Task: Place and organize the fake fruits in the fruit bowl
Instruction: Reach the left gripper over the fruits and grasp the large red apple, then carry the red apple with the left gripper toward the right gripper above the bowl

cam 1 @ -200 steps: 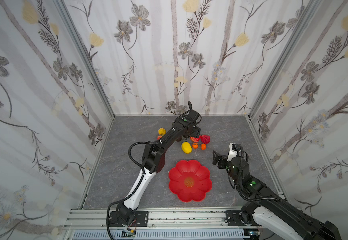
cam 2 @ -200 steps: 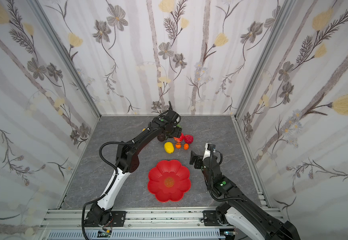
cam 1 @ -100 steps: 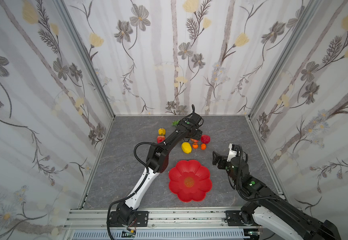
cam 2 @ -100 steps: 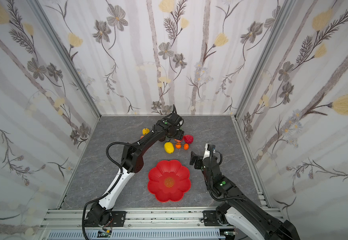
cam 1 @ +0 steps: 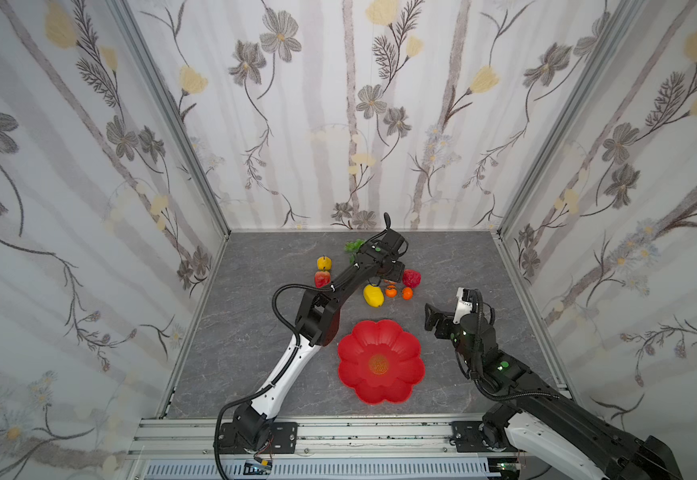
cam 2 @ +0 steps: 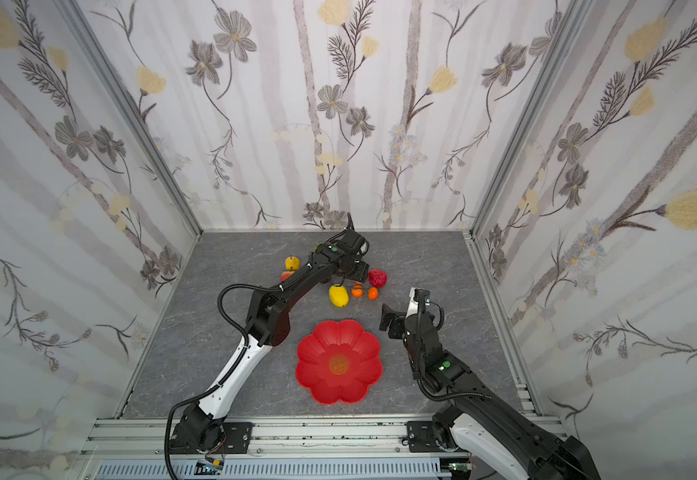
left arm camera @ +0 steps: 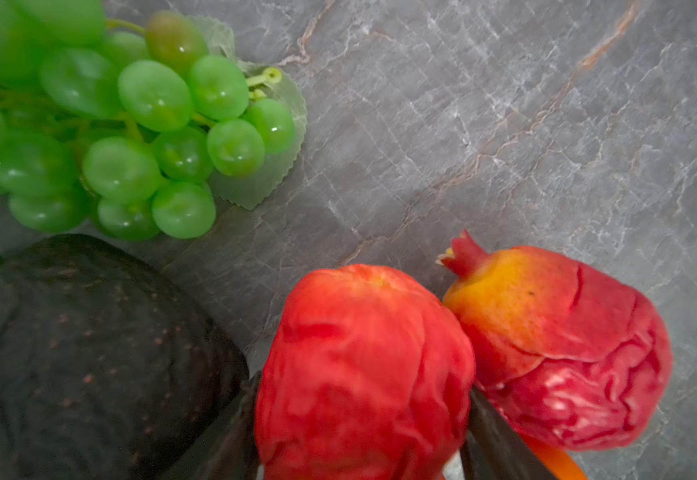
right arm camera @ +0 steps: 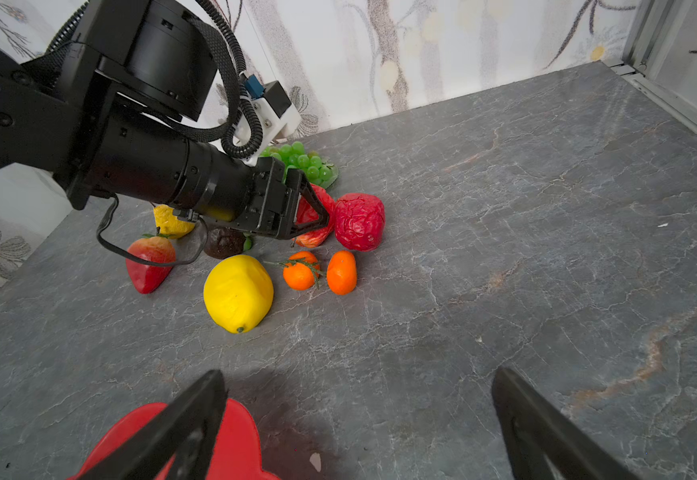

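In both top views: left arm [cam 1: 338,286] sunk deeper among the fake fruits [cam 1: 373,295] at the tabletop's [cam 1: 247,340] back; fruit bowl [cam 1: 380,399] empty, nearer the front.

Left wrist: left fingers [left arm camera: 230,436] narrowed against a wrinkled red fruit's [left arm camera: 359,365] flanks, first pickup probably starting.

Right wrist: right fingers [right arm camera: 189,415] wide apart, empty.

Bowl's centre emblem [cam 2: 339,365] unreadable.

fruit bowl [cam 1: 381,361]: front | lemon [cam 1: 373,295]: behind it | grapes [cam 1: 353,246]: rearmost

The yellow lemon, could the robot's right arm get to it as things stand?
Probably yes. The lemon lies on bare table straight ahead of the open right end effector, nothing between them; the left arm works farther back, at a red fruit.
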`<state>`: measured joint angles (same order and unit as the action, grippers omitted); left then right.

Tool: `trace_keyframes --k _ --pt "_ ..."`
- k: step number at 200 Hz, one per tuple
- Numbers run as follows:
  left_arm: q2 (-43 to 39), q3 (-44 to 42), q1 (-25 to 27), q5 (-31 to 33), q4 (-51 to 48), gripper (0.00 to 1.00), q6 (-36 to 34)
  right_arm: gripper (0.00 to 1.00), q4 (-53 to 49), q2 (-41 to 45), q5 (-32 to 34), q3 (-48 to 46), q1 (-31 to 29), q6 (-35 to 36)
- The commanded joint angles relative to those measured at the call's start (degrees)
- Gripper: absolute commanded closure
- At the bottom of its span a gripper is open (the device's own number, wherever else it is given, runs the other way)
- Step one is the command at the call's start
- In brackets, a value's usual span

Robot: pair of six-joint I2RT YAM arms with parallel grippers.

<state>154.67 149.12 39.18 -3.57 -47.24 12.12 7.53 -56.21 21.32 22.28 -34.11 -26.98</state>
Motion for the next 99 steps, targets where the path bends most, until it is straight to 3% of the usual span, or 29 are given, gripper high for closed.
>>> trace_keyframes --k 1,44,99 --pt "-0.61 0.56 -0.23 1.44 0.51 0.39 3.01 0.0 0.91 -0.01 -0.27 0.02 0.0 -1.01" --pt "-8.57 -5.52 -0.45 -1.23 3.54 0.4 13.48 0.0 0.51 2.08 -1.31 0.01 0.0 -2.61" --pt "-27.86 -28.86 -0.41 -2.96 15.76 0.38 30.41 0.0 5.74 3.82 -7.62 -2.07 -0.11 -7.3"
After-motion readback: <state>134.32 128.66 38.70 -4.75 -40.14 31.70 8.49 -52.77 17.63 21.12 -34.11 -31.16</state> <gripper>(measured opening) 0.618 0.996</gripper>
